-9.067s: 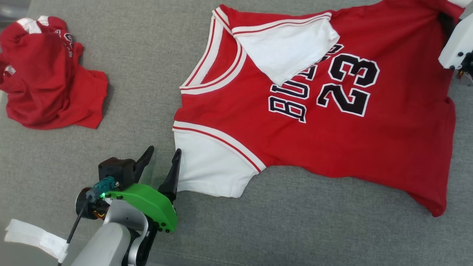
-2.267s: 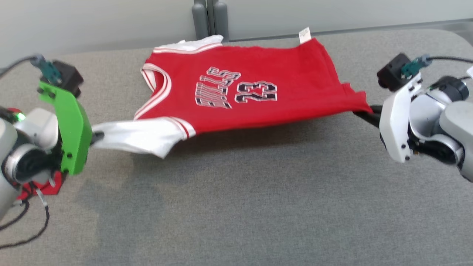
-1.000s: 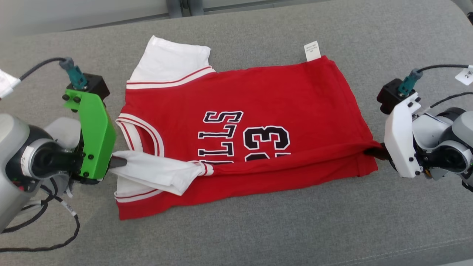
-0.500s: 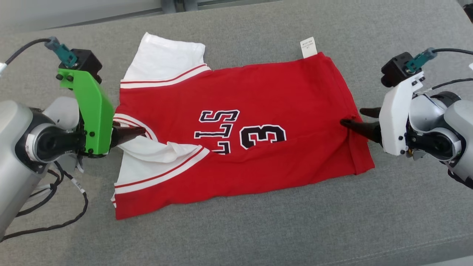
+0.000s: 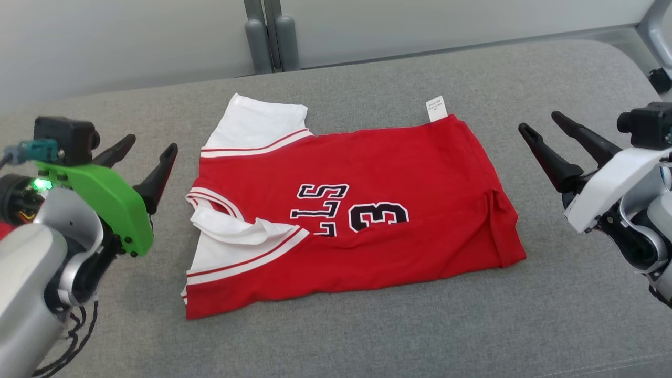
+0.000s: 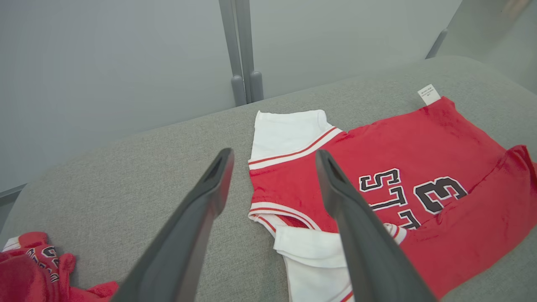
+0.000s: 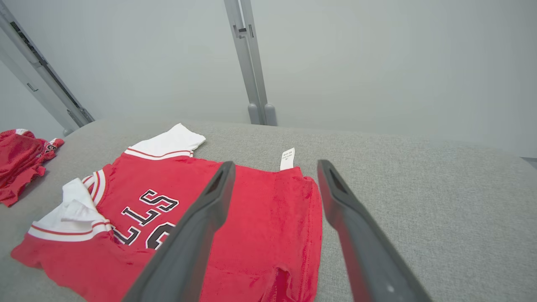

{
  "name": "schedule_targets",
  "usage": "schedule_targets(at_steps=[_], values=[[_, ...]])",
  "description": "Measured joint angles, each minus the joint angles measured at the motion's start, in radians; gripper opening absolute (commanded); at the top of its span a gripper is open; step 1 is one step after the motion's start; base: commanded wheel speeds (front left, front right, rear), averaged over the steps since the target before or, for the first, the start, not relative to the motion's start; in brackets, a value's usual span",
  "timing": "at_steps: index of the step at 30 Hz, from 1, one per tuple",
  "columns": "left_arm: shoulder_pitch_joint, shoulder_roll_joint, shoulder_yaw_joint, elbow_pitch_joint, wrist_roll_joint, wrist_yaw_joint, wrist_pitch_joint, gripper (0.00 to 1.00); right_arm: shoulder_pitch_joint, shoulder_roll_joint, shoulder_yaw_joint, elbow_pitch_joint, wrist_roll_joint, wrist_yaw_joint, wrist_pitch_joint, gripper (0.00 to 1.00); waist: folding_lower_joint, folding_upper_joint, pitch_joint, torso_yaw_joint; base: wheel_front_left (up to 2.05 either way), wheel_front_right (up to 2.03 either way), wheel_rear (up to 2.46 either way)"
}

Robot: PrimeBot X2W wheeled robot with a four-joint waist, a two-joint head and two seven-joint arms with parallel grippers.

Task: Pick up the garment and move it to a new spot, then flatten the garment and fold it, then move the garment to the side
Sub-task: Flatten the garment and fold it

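Head view: left pincer [image 5: 150, 144] at 9 o'clock, right pincer [image 5: 539, 121] at 3, both just opened, leaving the shirt [image 5: 420, 173] folded once

The red cloth basketball jersey [image 5: 399, 247] lies in the middle of the head view on the grey fabric-covered table [image 5: 367, 341]. It is folded lengthwise, and its near half covers part of the black-and-white chest print. The collar points left. One white sleeve [image 5: 257, 123] lies flat at upper left, and the other sleeve [image 5: 236, 231] is rumpled by the neckline. A white label [image 5: 436, 108] sticks out at the top edge.
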Motion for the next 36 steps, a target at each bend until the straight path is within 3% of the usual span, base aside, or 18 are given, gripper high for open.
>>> schedule_targets(at_steps=[4,9,17,21,27,30,36], values=[[0.096,-0.006,0.029,-0.058,0.050,0.068,-0.186,1.00,0.102,0.030,-0.095,0.012,-0.069,0.000,-0.108,1.00,0.0000,0.0000,-0.037,0.006,0.00,0.00,0.00],[0.218,-0.040,0.058,-0.110,0.099,0.161,-0.386,1.00,0.266,0.094,-0.240,-0.015,-0.165,0.000,-0.144,1.00,0.0000,0.0000,-0.071,0.021,0.00,0.00,0.00],[0.418,-0.098,0.135,-0.165,0.153,0.243,-0.446,1.00,0.511,0.230,-0.477,-0.087,-0.346,0.000,-0.152,1.00,0.0000,0.0000,-0.098,0.029,0.00,0.00,0.00],[0.514,-0.152,0.221,-0.175,0.190,0.242,-0.449,1.00,0.599,0.301,-0.545,-0.113,-0.416,0.000,-0.122,1.00,0.0000,0.0000,-0.090,0.026,0.00,0.00,0.00],[0.559,-0.189,0.281,-0.168,0.252,0.188,-0.449,1.00,0.634,0.354,-0.602,-0.151,-0.490,0.000,-0.051,1.00,0.0000,0.0000,-0.072,0.032,0.00,0.00,0.00],[0.561,-0.200,0.281,-0.144,0.253,0.169,-0.448,1.00,0.632,0.380,-0.623,-0.156,-0.509,0.000,-0.004,1.00,0.0000,0.0000,-0.063,0.036,0.00,0.00,0.00],[0.564,-0.219,0.225,-0.042,0.214,0.136,-0.329,1.00,0.587,0.423,-0.655,-0.095,-0.558,0.000,0.107,1.00,0.0000,0.0000,-0.033,0.037,0.00,0.00,0.00]])
